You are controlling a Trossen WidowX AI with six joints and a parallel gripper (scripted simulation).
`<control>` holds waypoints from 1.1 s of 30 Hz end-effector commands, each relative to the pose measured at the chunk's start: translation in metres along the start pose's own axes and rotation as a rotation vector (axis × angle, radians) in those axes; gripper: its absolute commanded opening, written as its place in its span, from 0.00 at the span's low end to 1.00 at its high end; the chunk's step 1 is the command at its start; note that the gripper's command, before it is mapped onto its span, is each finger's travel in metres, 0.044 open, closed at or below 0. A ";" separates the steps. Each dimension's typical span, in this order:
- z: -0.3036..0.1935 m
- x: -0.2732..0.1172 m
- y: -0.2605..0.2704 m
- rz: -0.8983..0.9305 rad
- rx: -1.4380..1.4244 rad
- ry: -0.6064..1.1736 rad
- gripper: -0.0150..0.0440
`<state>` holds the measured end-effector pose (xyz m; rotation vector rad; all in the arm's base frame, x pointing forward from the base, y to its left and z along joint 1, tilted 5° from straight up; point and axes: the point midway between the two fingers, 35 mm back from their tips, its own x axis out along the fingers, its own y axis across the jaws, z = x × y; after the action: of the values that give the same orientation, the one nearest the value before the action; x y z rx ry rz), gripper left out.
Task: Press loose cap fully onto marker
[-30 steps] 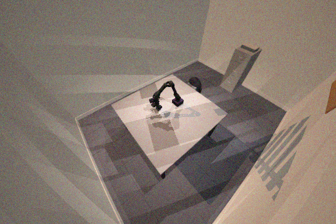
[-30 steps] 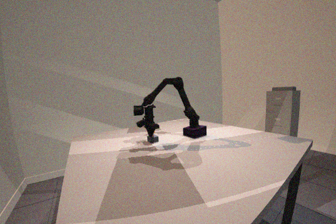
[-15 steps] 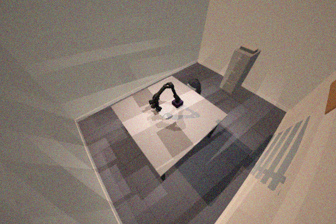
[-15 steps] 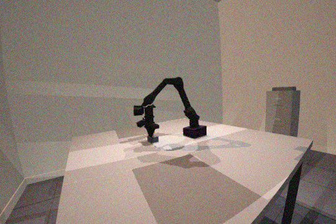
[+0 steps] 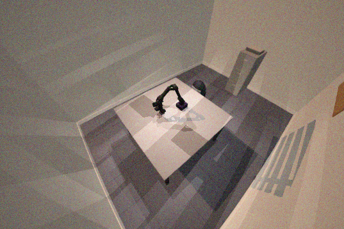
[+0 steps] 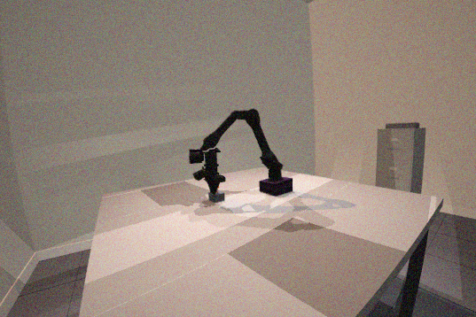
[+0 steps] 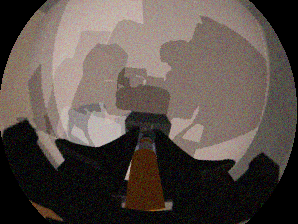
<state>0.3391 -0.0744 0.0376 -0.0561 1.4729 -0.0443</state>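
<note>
The arm (image 6: 250,128) rises from its dark base (image 6: 275,185) on the far side of the table, bends at a high elbow and reaches down to the left. Its gripper (image 6: 214,186) points straight down, fingers clamped on the orange cap (image 7: 144,179).

On the desk (image 6: 347,248) the arm's base (image 6: 275,186) sits toward the far edge, with the holder block (image 6: 216,197) just to its left in the exterior view. The hand (image 6: 213,182) hangs directly above the block, gripping the cap (image 7: 144,179) over the marker (image 7: 147,124). A filing cabinet (image 6: 400,158) stands on the floor beyond the desk, to the right.
</note>
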 end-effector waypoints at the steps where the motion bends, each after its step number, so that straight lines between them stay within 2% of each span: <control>1: 0.000 0.001 0.000 0.001 0.000 0.004 0.48; 13: 0.000 0.001 0.000 0.001 0.000 0.004 1.00; 16: 0.000 -0.002 0.000 0.001 0.000 0.004 1.00; 21: 0.002 -0.073 -0.002 -0.005 0.003 -0.003 1.00; 26: 0.002 -0.076 -0.002 -0.005 0.003 -0.003 1.00; 29: -0.013 -0.093 -0.002 0.002 -0.048 0.010 0.87; 33: -0.015 -0.096 -0.002 0.003 -0.055 0.012 0.69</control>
<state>0.3200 -0.0709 0.1245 -0.0870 1.4834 -0.0204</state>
